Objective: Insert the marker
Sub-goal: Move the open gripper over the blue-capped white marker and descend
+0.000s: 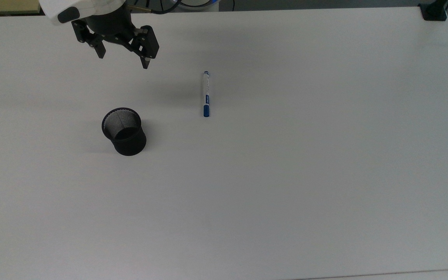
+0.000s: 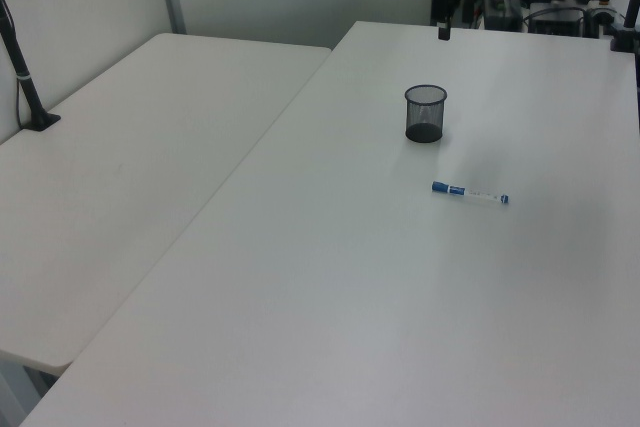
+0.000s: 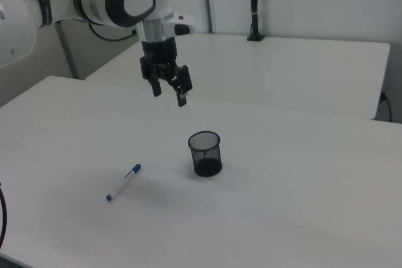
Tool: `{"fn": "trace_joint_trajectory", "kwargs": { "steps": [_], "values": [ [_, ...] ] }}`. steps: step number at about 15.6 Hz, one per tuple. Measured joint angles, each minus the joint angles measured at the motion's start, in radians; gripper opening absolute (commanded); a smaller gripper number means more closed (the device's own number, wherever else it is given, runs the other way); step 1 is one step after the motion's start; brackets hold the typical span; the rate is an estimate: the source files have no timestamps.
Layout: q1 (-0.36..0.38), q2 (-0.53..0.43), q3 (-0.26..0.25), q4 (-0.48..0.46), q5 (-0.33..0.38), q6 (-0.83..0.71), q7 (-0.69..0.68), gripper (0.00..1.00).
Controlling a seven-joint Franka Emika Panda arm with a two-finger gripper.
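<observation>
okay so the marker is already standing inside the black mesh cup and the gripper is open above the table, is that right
Not quite. The marker is not in the cup: the top view shows it lying flat on the white table, apart from the black mesh cup, on the top view's right of it. The rest holds: the gripper hangs above the table with jaws open.

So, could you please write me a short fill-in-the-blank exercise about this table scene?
1. The marker lies flat on the white ____.
2. The black mesh cup stands upright and holds ____.
3. The gripper hangs in the air with its fingers ____.
4. In the top view, the marker lies to the ____ of the cup.

Missing words: table; nothing; open; right
</observation>
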Motion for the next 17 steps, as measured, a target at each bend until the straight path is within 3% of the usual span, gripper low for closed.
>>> {"fn": "trace_joint_trajectory", "kwargs": {
  "steps": [5, 17],
  "values": [
    [0.006, 0.000, 0.001, -0.007, 0.000, -0.068, 0.000, 1.00],
    [0.006, 0.000, 0.001, -0.008, 0.000, -0.069, -0.008, 1.00]
  ]
}}
